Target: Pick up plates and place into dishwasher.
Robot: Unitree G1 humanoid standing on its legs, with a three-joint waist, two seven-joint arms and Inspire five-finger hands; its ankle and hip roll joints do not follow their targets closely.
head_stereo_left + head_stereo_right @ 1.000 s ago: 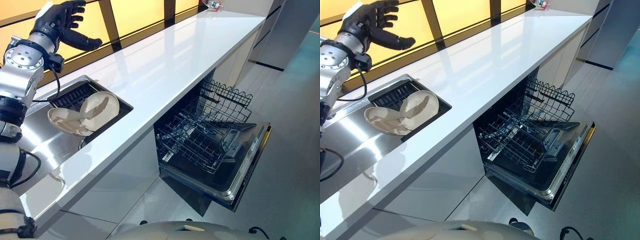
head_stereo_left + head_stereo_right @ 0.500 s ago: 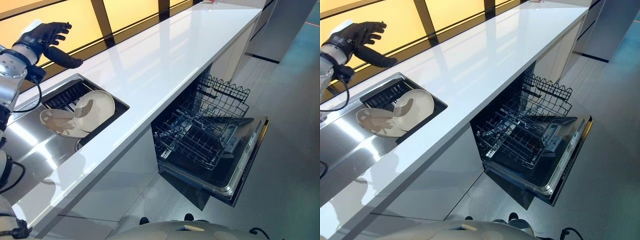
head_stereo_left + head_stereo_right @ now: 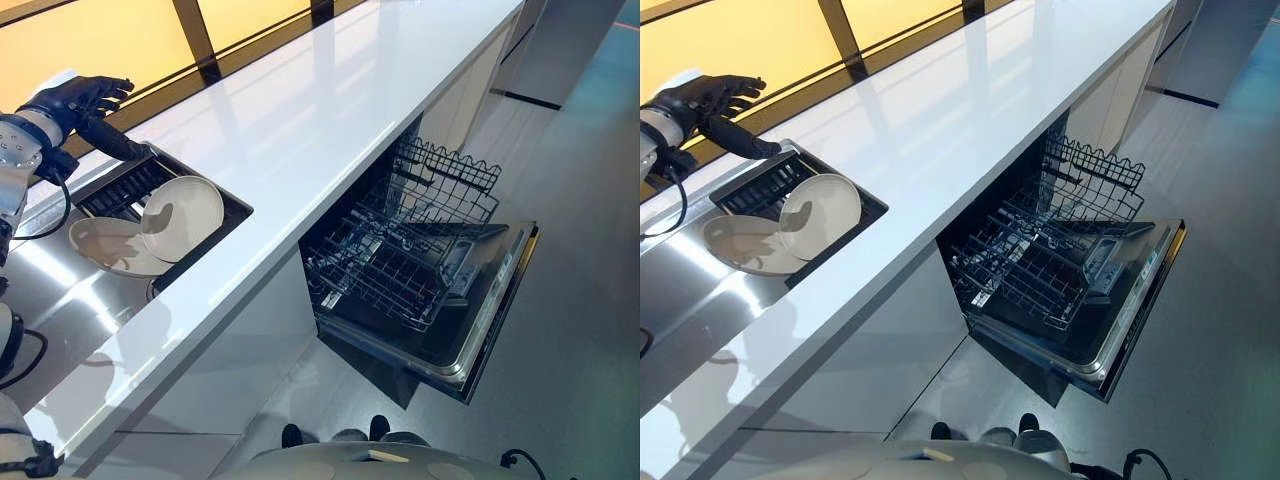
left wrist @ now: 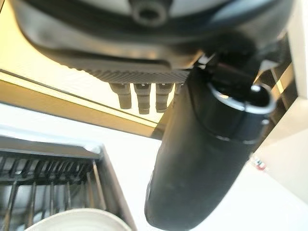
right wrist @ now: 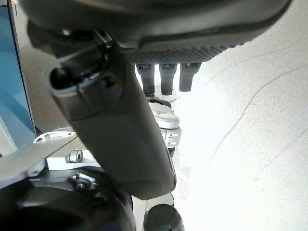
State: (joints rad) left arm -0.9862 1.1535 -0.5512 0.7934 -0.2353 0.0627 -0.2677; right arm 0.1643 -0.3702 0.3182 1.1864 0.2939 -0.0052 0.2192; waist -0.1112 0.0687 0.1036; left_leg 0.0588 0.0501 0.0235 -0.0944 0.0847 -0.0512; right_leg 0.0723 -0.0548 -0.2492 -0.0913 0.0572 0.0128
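While my left hand (image 3: 72, 100) hovers fingers spread, holding nothing, above sink's (image 3: 60, 290) back edge, two plates (image 3: 182, 212) lie just below it, leaning on sink rack, likely left draining. Right of hand, beyond white counter (image 3: 300, 120), dishwasher (image 3: 440, 300) open, racks bare. Right hand (image 5: 115, 120) relaxed, idle.

Long white worktop (image 3: 300, 120), glossy, runs along the window. Steel sink (image 3: 60, 300) set into its left end holds a dark rack (image 3: 120, 188) and two beige plates (image 3: 182, 212), one leaning on the other (image 3: 105, 245).
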